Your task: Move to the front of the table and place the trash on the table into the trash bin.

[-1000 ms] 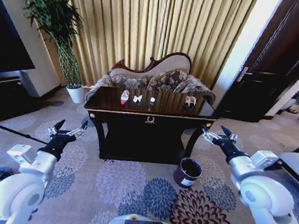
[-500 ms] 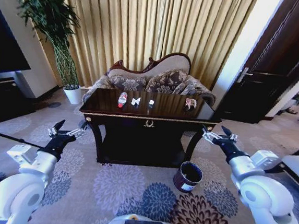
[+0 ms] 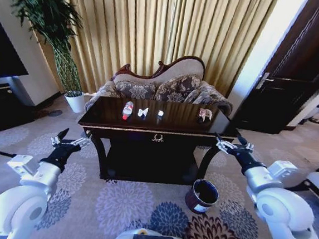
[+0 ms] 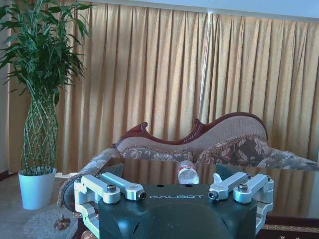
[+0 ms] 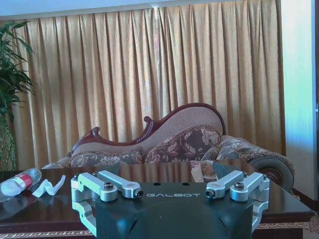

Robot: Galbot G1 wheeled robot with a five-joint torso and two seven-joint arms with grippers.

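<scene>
Glossy dark table [image 3: 164, 128] is faced nearly square-on; bottle [image 3: 127, 110], paper bits [image 3: 143, 112] and packet [image 3: 204, 114] lie on it, the bin [image 3: 201, 195] at its right leg. Left gripper [image 3: 69, 142] and right gripper [image 3: 233, 145] are held low, jaws apart. The approach is best stopped short of the bin.

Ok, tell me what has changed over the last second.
The whole head view has shifted, so the robot has driven: the table now shows a little larger and nearer. Nothing was taken hold of or let go. The bottle, the paper bits and the packet lie in the same row on the table, and the bin stands by its right front leg. The left tool and the right tool stay open and held out.
</scene>
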